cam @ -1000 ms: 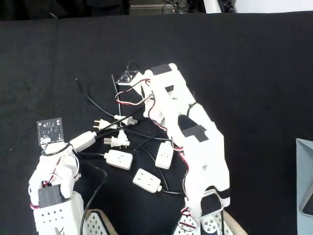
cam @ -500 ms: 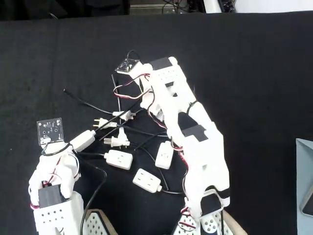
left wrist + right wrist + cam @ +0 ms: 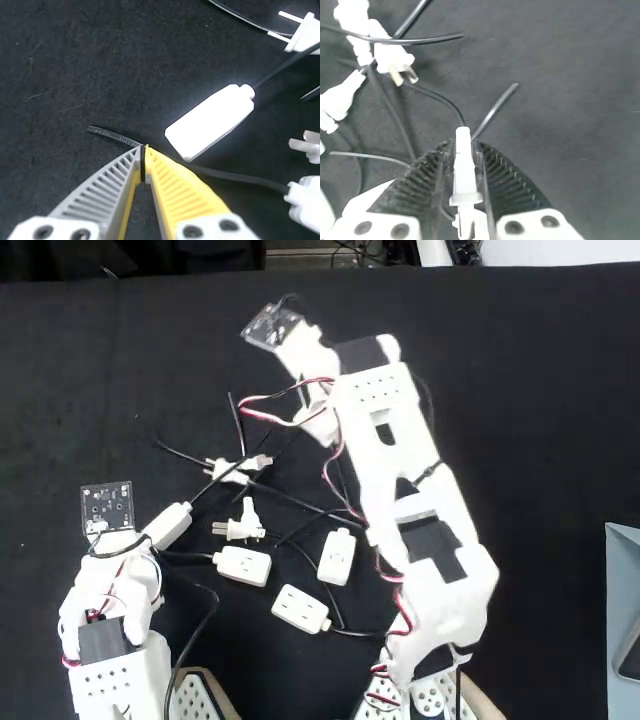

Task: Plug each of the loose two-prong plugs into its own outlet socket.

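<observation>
To the left, the left gripper (image 3: 144, 148) hangs low over the black table (image 3: 540, 390) with its jaws pressed together. The end of a thin black cord (image 3: 107, 133) lies right at its tip. I cannot tell whether it is pinched there or only passes under. Just beside it lies a long white socket (image 3: 210, 122), flat and free.

Toward the middle, a loose plug (image 3: 238, 530) lies with its prongs pointing left. Another plug (image 3: 228, 470) lies farther back among crossing cords. Nearer to the arms' bases lie a first socket (image 3: 243, 565), a second socket (image 3: 301, 608) and a third socket (image 3: 337, 556). As far as I see, none has a plug in it.

To the right, the right gripper (image 3: 462, 147) is clenched on a white plug (image 3: 463, 170), out over the far side of the table, apart from all the sockets.

Several things could go wrong, I think. The narrow cord end of this plug sticks out of the jaws, so the prongs probably face back toward the wrist, and it could not enter a socket without a new grasp. Its cord runs into the tangle, so carrying it may drag other plugs along. The sockets lie loose, and a push could simply slide one away if nothing holds it.
</observation>
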Robot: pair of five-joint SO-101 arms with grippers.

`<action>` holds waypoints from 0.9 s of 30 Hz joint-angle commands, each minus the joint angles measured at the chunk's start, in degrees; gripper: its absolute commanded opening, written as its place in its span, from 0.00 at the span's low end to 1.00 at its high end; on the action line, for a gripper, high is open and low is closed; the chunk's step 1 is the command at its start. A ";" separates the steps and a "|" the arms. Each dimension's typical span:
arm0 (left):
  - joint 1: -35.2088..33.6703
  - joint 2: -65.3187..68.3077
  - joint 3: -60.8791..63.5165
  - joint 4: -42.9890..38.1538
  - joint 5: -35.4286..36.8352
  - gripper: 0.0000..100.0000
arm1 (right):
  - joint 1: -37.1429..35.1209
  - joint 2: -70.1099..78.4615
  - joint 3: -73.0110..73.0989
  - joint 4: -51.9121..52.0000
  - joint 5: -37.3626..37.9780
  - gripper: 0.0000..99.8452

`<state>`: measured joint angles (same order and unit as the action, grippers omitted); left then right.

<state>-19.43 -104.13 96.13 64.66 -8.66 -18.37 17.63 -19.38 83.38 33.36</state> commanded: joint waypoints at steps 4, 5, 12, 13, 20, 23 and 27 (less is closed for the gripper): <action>-0.57 -0.18 0.31 -1.49 -1.05 0.03 | 1.67 -9.27 -0.40 -3.43 -4.40 0.01; -0.57 -0.18 0.31 -1.49 -1.05 0.03 | 1.67 -10.33 -0.40 -3.87 -4.92 0.01; -0.57 -0.18 0.31 -1.49 -1.05 0.03 | 1.93 -17.10 -0.48 -8.09 -7.38 0.01; -0.57 -0.18 0.31 -1.49 -1.05 0.03 | 1.93 -17.63 -0.48 -8.88 -7.74 0.01; -0.57 -0.18 0.31 -1.49 -1.05 0.03 | 2.81 -15.52 1.27 -18.29 -11.52 0.01; -0.57 -0.18 0.31 -1.49 -1.05 0.03 | 2.81 -12.70 6.55 -25.32 -11.87 0.01; -0.57 -0.18 0.31 -1.49 -1.05 0.03 | 2.73 -9.89 16.31 -36.31 -11.34 0.01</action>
<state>-19.43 -104.13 96.22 64.66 -9.36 -16.35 7.52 -7.08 54.55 22.20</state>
